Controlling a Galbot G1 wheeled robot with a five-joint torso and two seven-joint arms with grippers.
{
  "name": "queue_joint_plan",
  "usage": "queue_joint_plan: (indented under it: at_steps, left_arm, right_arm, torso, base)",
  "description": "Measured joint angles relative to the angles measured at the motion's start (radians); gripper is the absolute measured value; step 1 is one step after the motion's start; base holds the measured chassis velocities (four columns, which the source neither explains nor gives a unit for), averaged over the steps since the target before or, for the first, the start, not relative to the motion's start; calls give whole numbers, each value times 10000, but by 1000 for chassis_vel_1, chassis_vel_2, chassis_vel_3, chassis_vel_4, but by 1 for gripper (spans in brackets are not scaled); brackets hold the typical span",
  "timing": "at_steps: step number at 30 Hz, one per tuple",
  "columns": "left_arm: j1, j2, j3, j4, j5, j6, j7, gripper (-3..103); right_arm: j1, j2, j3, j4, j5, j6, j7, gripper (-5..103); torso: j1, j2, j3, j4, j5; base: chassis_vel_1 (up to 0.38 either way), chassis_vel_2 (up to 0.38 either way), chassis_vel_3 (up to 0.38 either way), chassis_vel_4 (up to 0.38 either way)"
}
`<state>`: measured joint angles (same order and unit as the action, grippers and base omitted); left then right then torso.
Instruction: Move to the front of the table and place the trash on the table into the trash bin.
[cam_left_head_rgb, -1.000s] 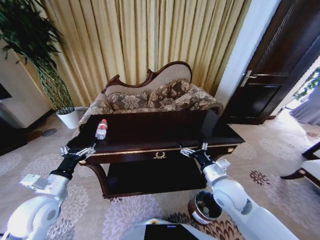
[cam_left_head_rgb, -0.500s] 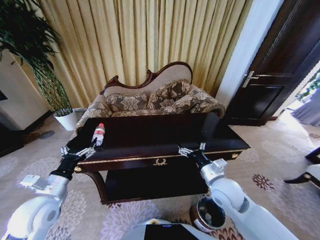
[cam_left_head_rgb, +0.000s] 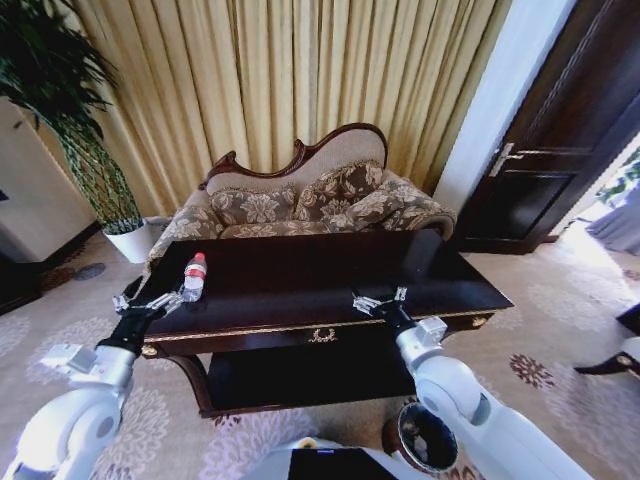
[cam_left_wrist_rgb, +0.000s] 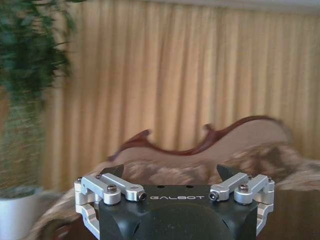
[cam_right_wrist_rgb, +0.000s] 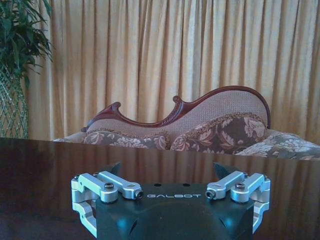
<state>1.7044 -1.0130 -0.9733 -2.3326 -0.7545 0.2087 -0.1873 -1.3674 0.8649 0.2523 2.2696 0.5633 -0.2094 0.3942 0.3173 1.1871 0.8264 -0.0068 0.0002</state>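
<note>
Head view: water bottle (cam_left_head_rgb: 194, 276) lies just beyond left gripper (cam_left_head_rgb: 150, 303).

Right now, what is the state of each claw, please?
Left claw: open, empty, at the table's left edge near the bottle.
Right claw: open, empty, over the table's front edge.

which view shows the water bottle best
The head view: the water bottle, red cap up, stands whole near the table's left end, by the left gripper. I cannot make it out in either wrist view.

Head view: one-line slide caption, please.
Both open grippers, left and right, at table edge; bottle on top.
</note>
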Motion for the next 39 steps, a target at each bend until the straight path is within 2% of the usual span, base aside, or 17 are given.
queue_joint_plan:
  at_steps: [1,2,3,4,5,7,13,15,17,18,20,21,22,24,29,35,39]
  left_arm:
    - [0,0,0,0,0,0,0,100]
    - [-98,116,37,-3,-122,236,-362,100]
    - [-358,395,91,-8,-460,798,-1121,100]
    - [-565,589,113,-4,-691,1173,-1523,100]
    - [-565,589,113,-4,-691,1173,-1523,100]
    - [-983,1105,145,160,-1221,1845,-1963,100]
    - [-1629,1789,225,441,-2169,2516,-1979,100]
    - [-2121,2133,447,593,-2657,2998,-2221,100]
    - [-2239,2228,545,638,-2792,3140,-2341,100]
    - [-2552,2434,781,770,-3048,3428,-2648,100]
    - [-2678,2516,883,808,-3238,3577,-2888,100]
    - [-2841,2592,1021,819,-3687,3809,-3374,100]
    - [-2841,2592,1021,819,-3687,3809,-3374,100]
    - [-3068,2623,1278,874,-4091,4132,-4193,100]
    - [-3228,2625,1620,1040,-4077,4279,-4496,100]
    - [-3609,2803,1942,1589,-4085,4283,-4292,100]
    - [-4004,3074,2098,1878,-4436,4356,-4224,100]
  right_arm:
    - [0,0,0,0,0,0,0,100]
    - [11,-2,-10,-21,4,-5,11,100]
    - [29,-5,-22,-62,6,-10,22,100]
    - [37,-3,-35,-95,2,-12,30,100]
    - [37,-3,-35,-95,2,-12,30,100]
    - [16,24,-35,-131,-9,-13,50,100]
    - [-19,18,16,-197,-6,-14,83,100]
    - [-17,17,19,-230,-1,-14,94,100]
    - [-17,17,20,-239,-2,-14,101,100]
    - [-44,38,21,-258,-16,-14,114,100]
    - [-82,59,32,-262,-32,-15,117,100]
    - [-137,93,58,-262,-67,-14,117,100]
    - [-137,93,58,-262,-67,-14,117,100]
    - [-230,178,73,-285,-167,2,112,100]
    - [-293,256,38,-293,-253,17,102,100]
    - [-408,175,110,-233,-267,40,94,100]
    - [-501,107,206,-185,-261,53,77,100]
  torso:
    - [0,0,0,0,0]
    - [0,0,0,1,0]
    - [0,0,0,1,-1]
    - [1,0,1,-2,1]
    - [1,0,1,-2,1]
    - [2,-2,1,-3,0]
    - [1,-1,1,0,0]
    - [2,-1,1,-2,1]
    - [1,-1,1,-2,1]
    - [3,-1,2,-2,0]
    - [3,-1,2,-2,2]
    - [4,-1,2,-1,1]
    - [4,-1,2,-1,1]
    - [3,-1,1,-1,0]
    - [3,-1,1,0,1]
    - [3,-1,1,0,-1]
    - [3,-1,1,-2,0]
  base:
    - [0,0,0,0]
    - [0,0,0,0]
    - [0,0,0,0]
    - [0,0,0,0]
    - [0,0,0,0]
    - [0,0,0,0]
    - [0,0,0,0]
    - [0,0,0,0]
    - [0,0,0,0]
    - [0,0,0,0]
    - [0,0,0,0]
    - [0,0,0,0]
    - [0,0,0,0]
    - [0,0,0,0]
    - [0,0,0,0]
    - [0,0,0,0]
    - [0,0,0,0]
